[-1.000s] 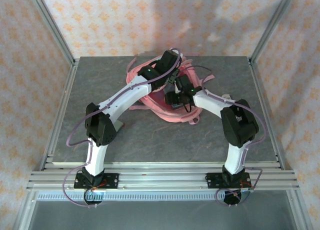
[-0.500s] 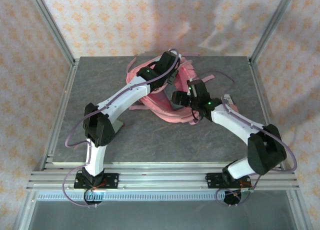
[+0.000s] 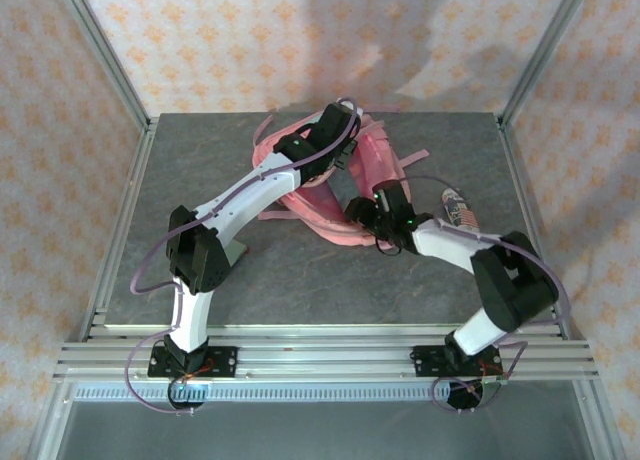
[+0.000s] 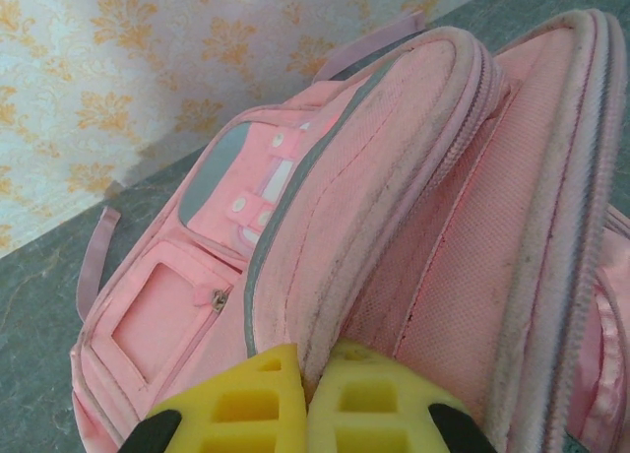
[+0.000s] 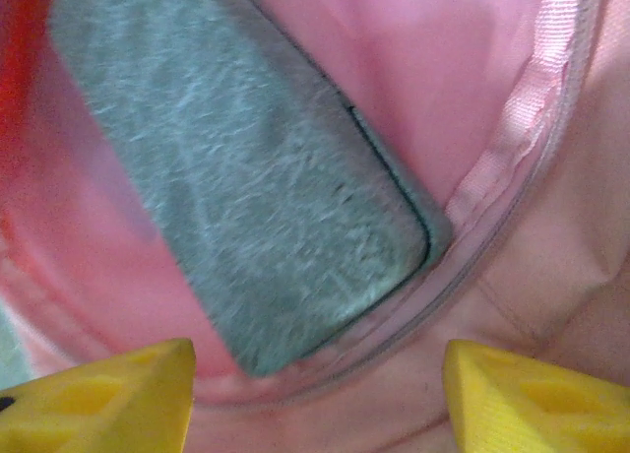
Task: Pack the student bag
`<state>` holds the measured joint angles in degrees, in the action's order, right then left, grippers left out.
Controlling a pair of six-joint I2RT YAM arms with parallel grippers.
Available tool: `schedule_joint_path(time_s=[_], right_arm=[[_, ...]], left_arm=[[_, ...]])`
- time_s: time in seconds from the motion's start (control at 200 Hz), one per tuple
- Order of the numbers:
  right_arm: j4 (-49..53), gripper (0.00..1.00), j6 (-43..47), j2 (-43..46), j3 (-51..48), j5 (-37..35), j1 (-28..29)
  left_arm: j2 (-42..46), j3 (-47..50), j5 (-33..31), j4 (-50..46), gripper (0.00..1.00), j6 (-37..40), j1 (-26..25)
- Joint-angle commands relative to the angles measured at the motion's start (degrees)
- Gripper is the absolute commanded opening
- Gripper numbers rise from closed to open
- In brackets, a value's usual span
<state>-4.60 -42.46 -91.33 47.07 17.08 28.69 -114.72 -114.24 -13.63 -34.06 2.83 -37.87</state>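
A large pink fabric backpack (image 3: 378, 146) lies on a grey stone-patterned tabletop (image 3: 200, 190), a little toward 12 o'clock from the table's centre. From above, the left arm crosses over its upper part and the right hand hides only its lower-right edge; pink straps trail out at its 9 and 3 o'clock sides.

The left gripper (image 3: 340, 158) sits over the middle of the backpack. In the left wrist view, its yellow fingertips (image 4: 307, 399) are pressed together on the padded, grey-trimmed rim of the backpack (image 4: 394, 226), holding the opening up. The lower part of the fingers is cut off by the frame.

The right gripper (image 3: 363, 212) is at the backpack's 5 o'clock edge. In the right wrist view, its claw (image 5: 315, 399) stands wide apart with nothing between the yellow tips, looking into the pink lining (image 5: 463, 69). A flat grey rectangular slab with rounded corners (image 5: 246, 177) lies inside; the picture is blurred and I cannot tell what it is.

A small patterned object (image 3: 459, 212) lies on the table at the backpack's 4 o'clock, too small to identify.
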Motion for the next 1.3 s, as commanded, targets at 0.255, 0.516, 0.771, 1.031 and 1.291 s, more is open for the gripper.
schedule_joint_path(time_s=[0.255, 0.516, 0.771, 1.031, 1.291], right_arm=[[-5.9, 0.5, 5.5, -9.3, 10.8, -7.8, -0.6], [-14.3, 0.43, 10.2, -15.1, 13.6, -3.8, -0.5], [-26.7, 0.44, 8.0, -21.1, 17.9, 2.4, 0.3], [-39.3, 0.45, 2.0, -25.8, 18.9, 4.3, 2.1], [-33.2, 0.48, 4.1, -22.7, 16.1, 4.2, 1.9]], left_arm=[[4.9, -0.8, -1.1, 3.2, 0.0, -1.8, -1.4], [4.5, -0.7, -0.6, 3.4, 0.0, -2.2, -1.9], [3.8, -1.6, -0.2, 3.5, 0.0, -2.9, -2.1], [3.6, -1.7, 0.1, 3.7, 0.0, -3.1, -2.1], [4.3, 0.6, -1.5, 4.5, 0.0, -2.8, -2.0]])
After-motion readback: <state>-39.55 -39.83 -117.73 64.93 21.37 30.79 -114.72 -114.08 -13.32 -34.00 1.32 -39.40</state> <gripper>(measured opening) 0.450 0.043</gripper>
